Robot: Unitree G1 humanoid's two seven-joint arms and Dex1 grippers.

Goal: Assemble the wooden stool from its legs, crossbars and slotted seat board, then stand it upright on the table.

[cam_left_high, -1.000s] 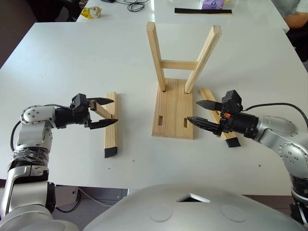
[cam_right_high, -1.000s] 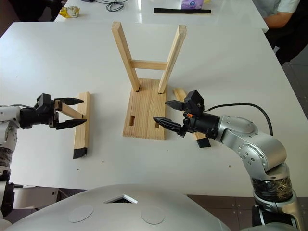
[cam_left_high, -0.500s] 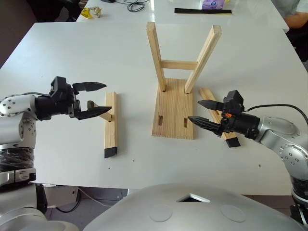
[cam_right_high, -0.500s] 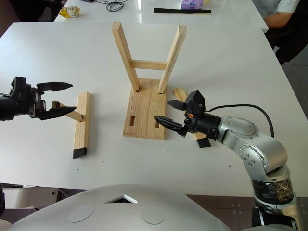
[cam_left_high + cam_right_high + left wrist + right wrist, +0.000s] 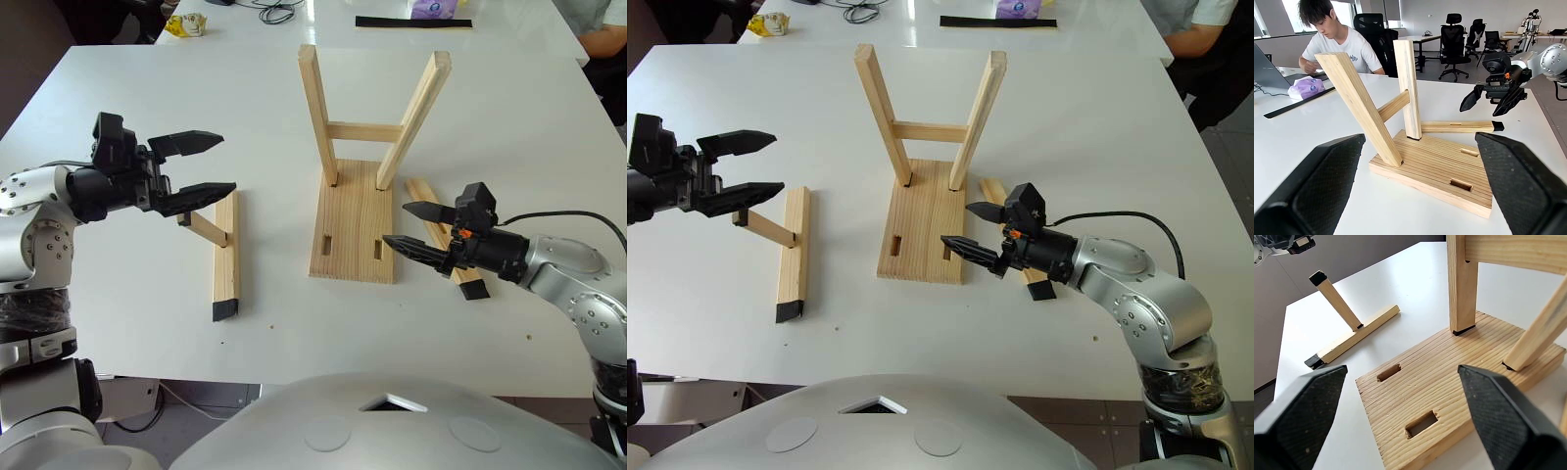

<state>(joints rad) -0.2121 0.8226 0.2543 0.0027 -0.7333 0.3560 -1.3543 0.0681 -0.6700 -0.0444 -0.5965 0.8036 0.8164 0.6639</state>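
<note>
The left gripper (image 5: 223, 162) hangs released above the leg-and-crossbar piece (image 5: 227, 255) lying left of the seat board (image 5: 348, 230), light, stiff, smooth wood likely best pinched across the leg near its joint; the right gripper (image 5: 394, 225), also spread, hovers at the board's right.

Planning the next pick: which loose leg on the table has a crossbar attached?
The left loose leg, beside the seat board: a crossbar juts from it. The right loose leg is bare.
</note>
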